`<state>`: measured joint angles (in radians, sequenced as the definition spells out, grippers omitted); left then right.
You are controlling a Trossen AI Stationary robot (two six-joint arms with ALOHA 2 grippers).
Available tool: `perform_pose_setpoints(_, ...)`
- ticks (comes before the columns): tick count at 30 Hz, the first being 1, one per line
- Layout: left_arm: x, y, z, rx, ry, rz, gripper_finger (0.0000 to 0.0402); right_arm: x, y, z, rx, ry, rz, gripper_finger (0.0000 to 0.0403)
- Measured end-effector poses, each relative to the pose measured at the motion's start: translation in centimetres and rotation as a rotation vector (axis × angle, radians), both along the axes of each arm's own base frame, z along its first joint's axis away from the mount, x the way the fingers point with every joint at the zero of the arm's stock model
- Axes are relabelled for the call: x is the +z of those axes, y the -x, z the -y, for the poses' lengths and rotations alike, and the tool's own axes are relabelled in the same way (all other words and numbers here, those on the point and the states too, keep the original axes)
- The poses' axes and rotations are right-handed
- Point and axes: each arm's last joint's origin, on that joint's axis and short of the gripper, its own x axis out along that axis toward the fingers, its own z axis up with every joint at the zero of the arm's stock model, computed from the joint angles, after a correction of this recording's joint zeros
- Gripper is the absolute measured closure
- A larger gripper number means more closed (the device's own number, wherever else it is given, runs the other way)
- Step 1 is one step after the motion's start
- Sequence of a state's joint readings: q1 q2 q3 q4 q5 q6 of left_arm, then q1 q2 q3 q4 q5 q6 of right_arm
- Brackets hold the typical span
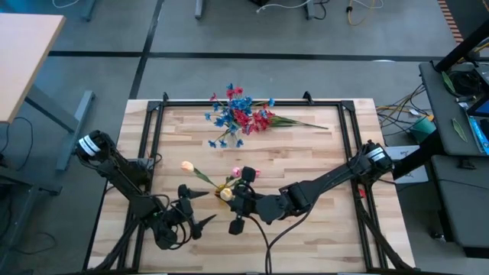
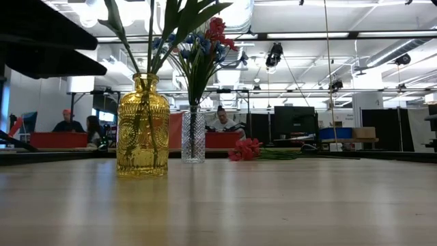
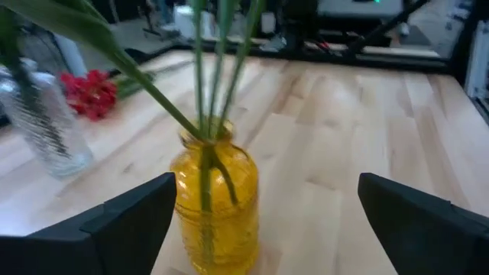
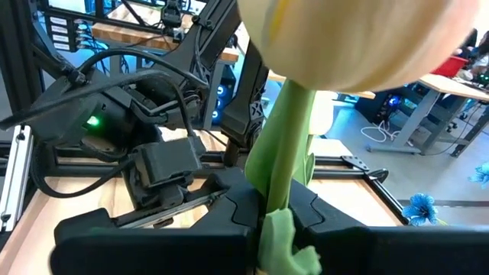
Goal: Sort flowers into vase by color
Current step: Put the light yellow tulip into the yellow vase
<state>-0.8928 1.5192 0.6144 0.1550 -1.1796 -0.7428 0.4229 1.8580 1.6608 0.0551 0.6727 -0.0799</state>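
The right gripper (image 4: 279, 221) pinches a waxy cream tulip's (image 4: 344, 38) stem; the left gripper (image 3: 263, 221) gapes before the ribbed amber glass vase (image 3: 214, 202).

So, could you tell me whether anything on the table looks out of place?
Yes: a few red flowers lie flat on the table behind the yellow vase and clear vase, not standing in either one.

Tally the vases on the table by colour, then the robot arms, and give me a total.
yellow vase: 1
clear vase: 1
arms: 2, the left arm and the right arm
Total: 4
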Motion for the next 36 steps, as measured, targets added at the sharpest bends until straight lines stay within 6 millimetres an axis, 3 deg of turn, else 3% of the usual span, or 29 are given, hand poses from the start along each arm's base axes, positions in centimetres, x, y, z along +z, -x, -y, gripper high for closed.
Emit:
perform_pose_setpoints(6, -0.1, 0.0, 0.0, -0.014, 0.008, -0.012, 0.0015, 0.0, 0.0, 0.1, -0.002, 0.003, -0.003, 0.0390)
perform_pose_setpoints(25, -3.5, 1.7, -3.1, 0.061, 0.030, 0.035, 0.0016, -0.2, -0.1, 0.3, -0.007, 0.008, -0.021, 0.0390)
perform_pose_setpoints(36, -2.9, 1.2, -2.8, 0.039, -0.007, 0.044, 0.0016, -0.2, -0.4, 1.1, -0.027, -0.003, -0.018, 0.0390)
